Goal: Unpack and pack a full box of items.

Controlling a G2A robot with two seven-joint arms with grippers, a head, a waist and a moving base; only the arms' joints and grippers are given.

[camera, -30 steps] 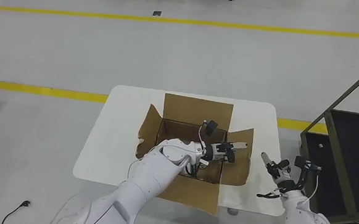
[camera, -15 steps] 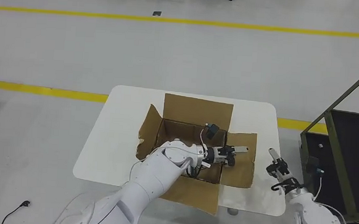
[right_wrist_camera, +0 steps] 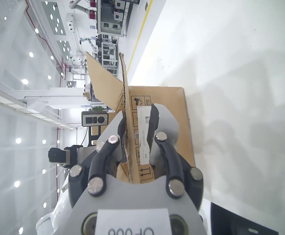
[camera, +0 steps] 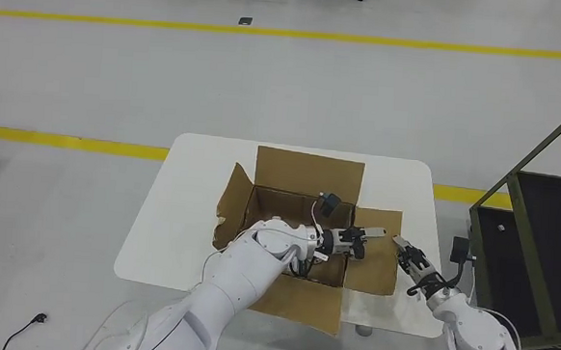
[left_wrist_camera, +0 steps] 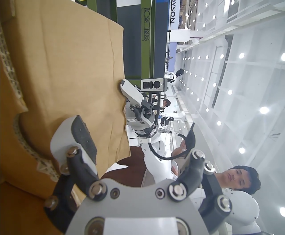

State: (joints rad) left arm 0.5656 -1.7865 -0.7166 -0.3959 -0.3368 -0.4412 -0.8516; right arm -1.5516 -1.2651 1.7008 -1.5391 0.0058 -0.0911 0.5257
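Box (camera: pixel 310 172) open mid-bench, both arms at its right flap (camera: pixel 380 258).

Set near the middle of the white bench (camera: pixel 181 217), all four flaps folded out. Astride the right flap's outer edge, the right end effector (right_wrist_camera: pixel 139 118): fingers spread, cardboard between them, no pinch visible, seemingly placed to bend the flap clear of the opening. Just beside the flap's inner face, the left end effector (left_wrist_camera: pixel 135 142): also spread, holding nothing, likely there as a brace. Contents hidden under the left arm (camera: pixel 256 260); impossible to tell what lies inside. Well apart past the bench's right edge, a green rack (camera: pixel 538 220); behind, a yellow floor line (camera: pixel 70 143). In the way of any lifting-out: the left arm across the opening.
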